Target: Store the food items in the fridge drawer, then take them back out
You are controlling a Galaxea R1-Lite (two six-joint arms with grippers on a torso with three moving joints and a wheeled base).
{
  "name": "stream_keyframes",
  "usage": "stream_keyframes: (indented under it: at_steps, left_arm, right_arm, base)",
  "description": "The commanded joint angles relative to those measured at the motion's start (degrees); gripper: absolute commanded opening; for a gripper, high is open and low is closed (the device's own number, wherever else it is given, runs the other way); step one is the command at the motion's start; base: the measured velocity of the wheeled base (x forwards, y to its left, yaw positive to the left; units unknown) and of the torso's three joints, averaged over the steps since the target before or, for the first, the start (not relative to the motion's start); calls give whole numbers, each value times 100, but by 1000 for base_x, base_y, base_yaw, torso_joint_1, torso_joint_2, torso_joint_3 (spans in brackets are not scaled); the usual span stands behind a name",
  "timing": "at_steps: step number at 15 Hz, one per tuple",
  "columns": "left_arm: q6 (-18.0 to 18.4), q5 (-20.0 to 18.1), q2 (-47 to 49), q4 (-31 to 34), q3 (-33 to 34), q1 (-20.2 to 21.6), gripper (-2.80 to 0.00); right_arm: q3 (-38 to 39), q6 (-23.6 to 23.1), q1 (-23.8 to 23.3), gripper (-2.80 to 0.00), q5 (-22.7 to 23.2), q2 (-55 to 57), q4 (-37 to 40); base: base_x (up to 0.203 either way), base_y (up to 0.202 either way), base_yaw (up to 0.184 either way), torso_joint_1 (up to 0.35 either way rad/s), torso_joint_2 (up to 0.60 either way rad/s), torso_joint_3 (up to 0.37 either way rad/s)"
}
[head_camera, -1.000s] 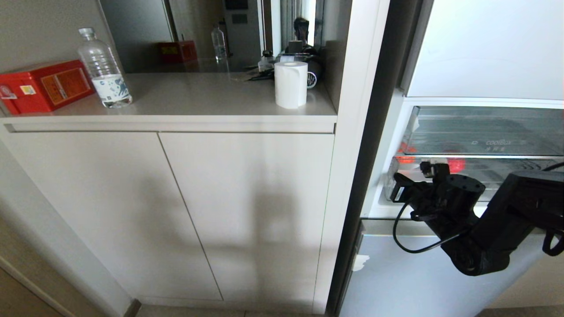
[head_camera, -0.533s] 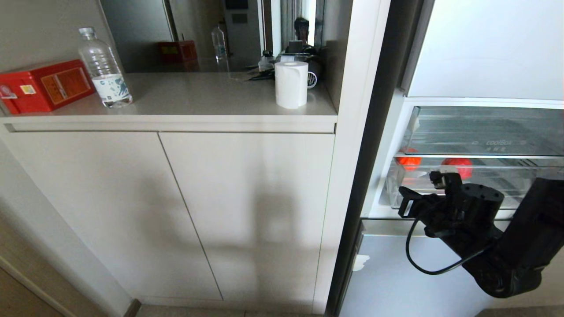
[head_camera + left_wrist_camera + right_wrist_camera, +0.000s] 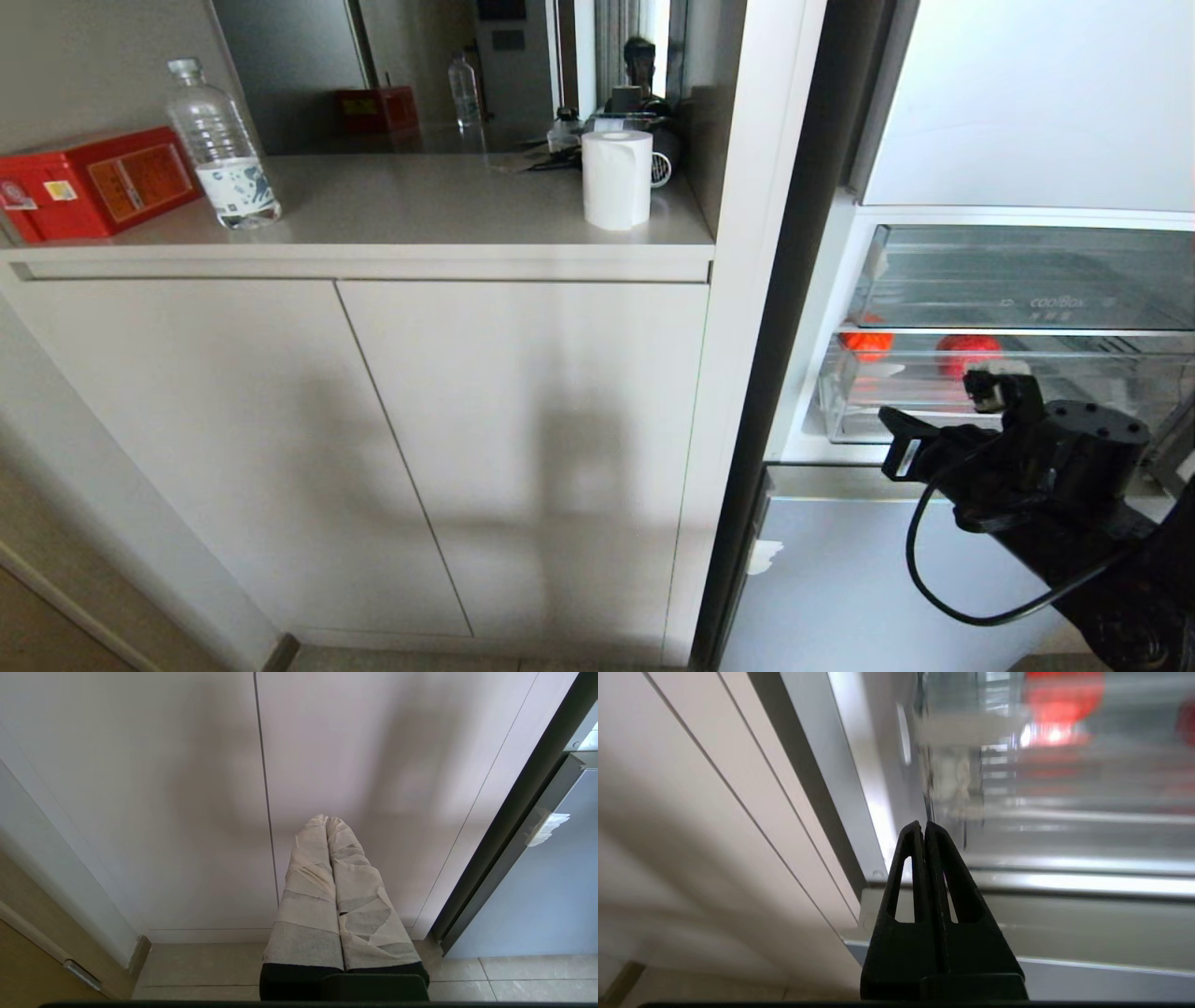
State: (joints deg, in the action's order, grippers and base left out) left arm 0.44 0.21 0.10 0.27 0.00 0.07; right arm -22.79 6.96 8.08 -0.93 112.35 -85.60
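2 small round red food items [image 3: 969,353] sit inside the clear fridge drawer [image 3: 934,415], which is pulled out from the pale-blue fridge. The right gripper [image 3: 924,828] is squeezed closed, holding nothing, just in front of the drawer's lip. The left gripper [image 3: 327,820] is closed too, down by the white cabinet doors [image 3: 373,448].

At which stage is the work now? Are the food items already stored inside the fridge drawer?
Done: both food items lie inside the fridge drawer. In hand: nothing; the right gripper is shut and empty in front of the drawer's lip, and the left gripper is parked by the cabinet. Left: taking the items back out.
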Motion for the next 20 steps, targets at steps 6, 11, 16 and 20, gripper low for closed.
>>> stream_keyframes:
  at_steps: [6,11,16,20]
  left_arm:
    - [-5,3,-1,0,0,1,-280]
    - [0,5,8,0,0,1,-280]
    - [-8,5,7,0,0,1,-280]
    - [0,-3,-1,0,0,1,-280]
  right_arm:
    - [-1980,38,-383,-280,-16,-1666,4171]
    - [-3754,522,-711,-280,9,-1586,6922]
    - [-4635,559,-916,-280,-12,-898,8069]
    - [-5012,557,-1046,-280,-3,-468,8050]
  base:
    - [0,0,0,0,0,0]
    - [0,0,0,0,0,0]
    - [0,0,0,0,0,0]
    - [0,0,0,0,0,0]
